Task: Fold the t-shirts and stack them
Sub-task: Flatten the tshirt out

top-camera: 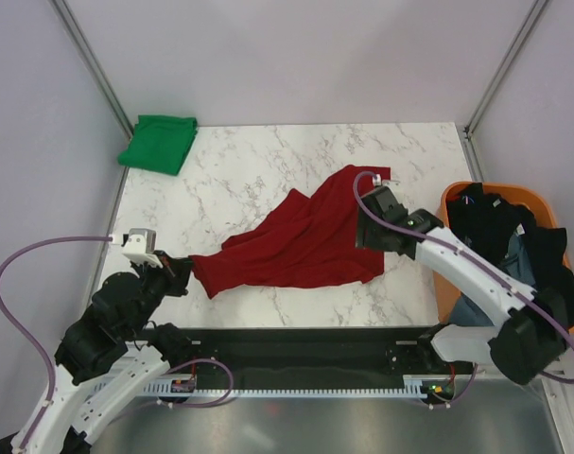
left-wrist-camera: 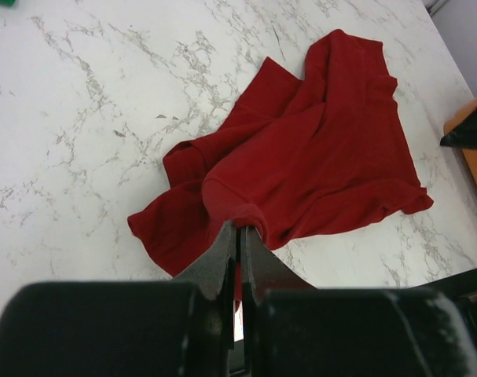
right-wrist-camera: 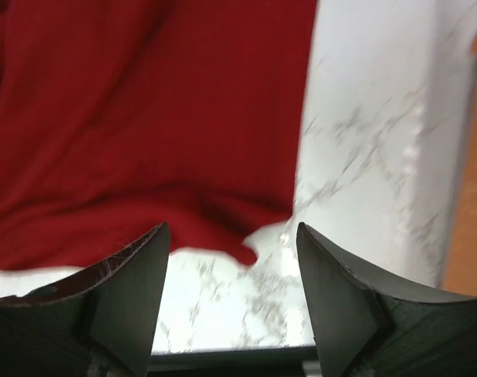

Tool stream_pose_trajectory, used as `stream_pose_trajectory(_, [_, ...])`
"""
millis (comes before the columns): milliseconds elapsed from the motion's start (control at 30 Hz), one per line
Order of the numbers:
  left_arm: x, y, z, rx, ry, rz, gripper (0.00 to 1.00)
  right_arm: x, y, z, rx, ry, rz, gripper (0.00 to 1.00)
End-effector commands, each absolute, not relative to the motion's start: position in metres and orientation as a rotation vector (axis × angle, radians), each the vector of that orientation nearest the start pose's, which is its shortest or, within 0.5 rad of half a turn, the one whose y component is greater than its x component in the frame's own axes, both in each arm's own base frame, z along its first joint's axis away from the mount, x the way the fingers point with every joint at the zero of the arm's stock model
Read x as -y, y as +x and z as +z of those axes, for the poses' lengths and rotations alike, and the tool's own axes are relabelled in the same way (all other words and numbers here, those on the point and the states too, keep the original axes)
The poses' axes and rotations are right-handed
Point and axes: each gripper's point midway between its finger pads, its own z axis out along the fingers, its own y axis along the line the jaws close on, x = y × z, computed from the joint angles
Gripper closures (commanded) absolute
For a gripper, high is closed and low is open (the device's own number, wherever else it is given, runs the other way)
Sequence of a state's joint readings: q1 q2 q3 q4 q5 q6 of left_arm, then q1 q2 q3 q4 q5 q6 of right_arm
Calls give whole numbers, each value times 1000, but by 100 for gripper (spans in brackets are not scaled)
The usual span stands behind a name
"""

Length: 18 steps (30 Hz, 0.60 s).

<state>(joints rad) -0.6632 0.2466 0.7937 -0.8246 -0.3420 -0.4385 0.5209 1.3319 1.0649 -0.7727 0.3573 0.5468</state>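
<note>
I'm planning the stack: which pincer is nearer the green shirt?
Left. The left pincer, shut on the dark red shirt's left edge, is on the green shirt's side; the right pincer, open over the red shirt's right side, is farther away.

The dark red t-shirt (top-camera: pixel 305 241) is lying crumpled and spread out in the middle of the table (top-camera: pixel 249 161), reaching toward the right edge. The left gripper (left-wrist-camera: pixel 240 228) is pinching its near left tip. The green t-shirt (top-camera: pixel 159 142) is lying folded at the far left corner. The black garment (top-camera: pixel 551 251) and the grey-blue garment (top-camera: pixel 518 255) are sitting heaped in the orange basket (top-camera: pixel 447 203), just past the right edge.
</note>
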Motion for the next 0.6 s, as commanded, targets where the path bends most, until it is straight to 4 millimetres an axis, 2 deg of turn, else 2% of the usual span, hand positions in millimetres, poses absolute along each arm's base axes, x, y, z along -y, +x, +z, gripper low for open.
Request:
stream_pose_trajectory(0, [75, 162, 264, -1808, -70, -511, 95, -140, 256, 127, -2499, 274, 160, 28])
stream_pose_trajectory(33, [75, 162, 264, -1808, -71, -509, 95, -136, 245, 115, -2523, 274, 149, 29])
stream_pose_trajectory(100, [75, 161, 263, -1805, -74, -513, 95, -138, 238, 117, -2506, 276, 201, 30])
stream_pose_trajectory(200, [74, 162, 263, -1803, -79, -515, 95, -139, 226, 102, -2529, 257, 242, 34])
stream_pose_trajectory(367, [74, 162, 261, -1807, -84, -513, 95, -146, 222, 83, -2566, 230, 259, 36])
stream_pose_trajectory(567, [73, 161, 262, -1800, -91, -516, 95, -143, 222, 66, -2582, 216, 223, 38])
